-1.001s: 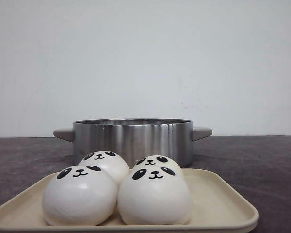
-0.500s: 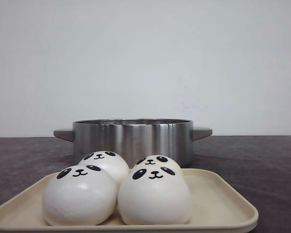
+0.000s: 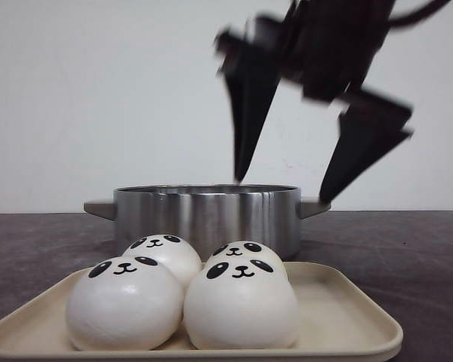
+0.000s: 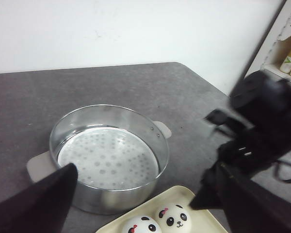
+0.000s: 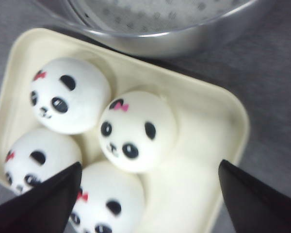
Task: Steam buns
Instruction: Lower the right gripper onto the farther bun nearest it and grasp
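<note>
You see a pot of brushed metal, its wall shiny with streaked vertical reflections, and its two handles look like matt grey plastic. Inside, the perforated plate at its bottom has a pale, dull finish dotted with small holes. The buns have a smooth, soft-looking white skin with a faint sheen and flat black printed faces. The tray under them is cream plastic, smooth and satin. The bench is a dark grey, speckled, matt surface with a fine grain. The right end effector has matt black fingers, blurred here.
</note>
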Robot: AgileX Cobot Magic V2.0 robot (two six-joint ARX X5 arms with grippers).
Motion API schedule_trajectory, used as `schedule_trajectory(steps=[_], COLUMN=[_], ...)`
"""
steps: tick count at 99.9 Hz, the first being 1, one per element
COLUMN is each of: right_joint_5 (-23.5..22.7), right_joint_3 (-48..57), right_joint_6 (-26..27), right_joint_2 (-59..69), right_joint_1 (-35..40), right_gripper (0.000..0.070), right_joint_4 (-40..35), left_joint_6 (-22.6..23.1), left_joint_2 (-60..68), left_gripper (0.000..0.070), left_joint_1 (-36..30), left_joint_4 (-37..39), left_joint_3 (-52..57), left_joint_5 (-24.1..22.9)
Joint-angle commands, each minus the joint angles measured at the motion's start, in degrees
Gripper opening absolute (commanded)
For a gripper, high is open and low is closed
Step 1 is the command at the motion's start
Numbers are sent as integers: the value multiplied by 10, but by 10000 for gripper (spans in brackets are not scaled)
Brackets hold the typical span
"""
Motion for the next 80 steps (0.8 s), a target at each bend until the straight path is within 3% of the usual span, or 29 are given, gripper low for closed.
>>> schedule_trajectory(steps=[1,38,57,67,80], right_joint_5=[-12,-25,-23,-9,-11], right_joint_3=[7,7,7,7,9], right_joint_6=[16,46,46,46,45], right_joint_2=[31,122,140,140,110], right_joint_1=[6,8,8,10,15], right_gripper=[563,550,344,0,6], right_joint_4=[16,65,66,66,66], left_joint_6=[1,1,1,1,1], left_joint_2=[2,2,2,2,2], left_gripper=[556,556,556,556,556], left_joint_1=[-5,-15,-18,-19,-20], left_joint_4=[7,6,6,6,6], left_joint_3=[7,7,7,7,7], left_joint_5=[-3,-3,-3,-3,-3])
